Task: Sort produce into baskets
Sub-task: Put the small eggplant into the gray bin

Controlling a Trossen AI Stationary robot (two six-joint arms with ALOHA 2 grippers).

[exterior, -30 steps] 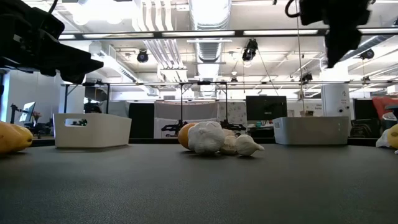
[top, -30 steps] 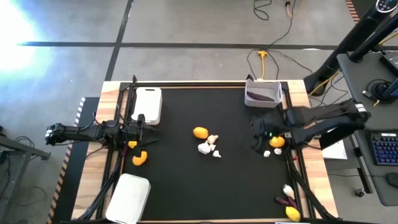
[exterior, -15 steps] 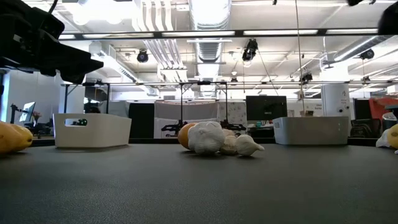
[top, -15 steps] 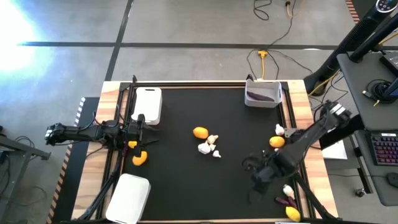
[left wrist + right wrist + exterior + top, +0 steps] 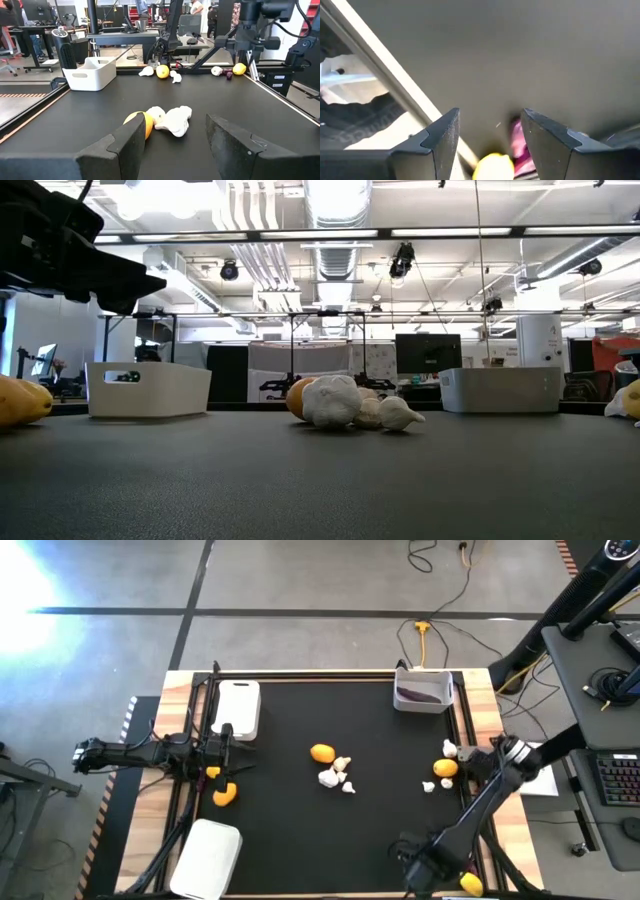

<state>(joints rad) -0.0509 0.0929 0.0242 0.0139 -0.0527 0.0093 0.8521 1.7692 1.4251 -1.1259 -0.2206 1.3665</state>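
Right hand [image 5: 425,862] low over the near right corner of the black bench [image 5: 300,830], fingers parted and empty above a round yellow fruit [image 5: 492,167] and a slim, seemingly purple piece [image 5: 519,145], left hand [image 5: 228,752] open, waiting by the left edge, whitish lumpy pieces [image 5: 334,776] mid-bench, white rectangular plastic basket [image 5: 423,690] at the far right.

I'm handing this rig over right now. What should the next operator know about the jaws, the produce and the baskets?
Right gripper: jaws open, empty, low over the near right corner, by a lemon and a purple piece.
Left gripper: jaws open, empty, waiting at the left edge near a lemon.
Done: one purple piece lies in the far right basket.
Left: centre cluster of an orange and whitish pieces; right-edge lemon with whitish bits. Far left basket and near left basket show nothing inside.
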